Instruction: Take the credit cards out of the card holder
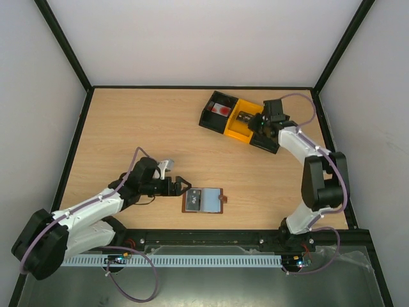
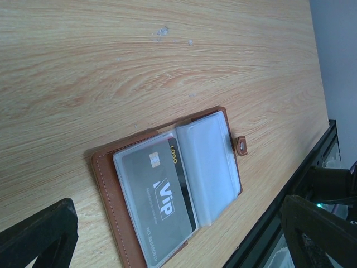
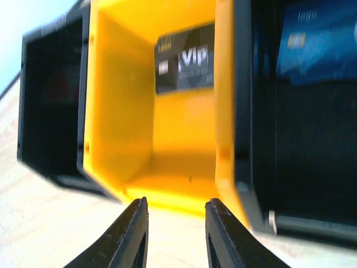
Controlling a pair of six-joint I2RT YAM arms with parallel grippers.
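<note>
Jaws wide on the nearer left gripper point(image 1: 181, 187), holder point(image 1: 203, 200) just ahead, lengthwise; right gripper point(image 3: 175, 223) narrowly parted, empty, by tray point(image 3: 111, 111).

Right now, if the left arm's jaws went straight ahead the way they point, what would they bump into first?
Probably the brown card holder, lying open on the table just ahead of the left jaws. Height is hard to judge, so they might skim over it.
</note>
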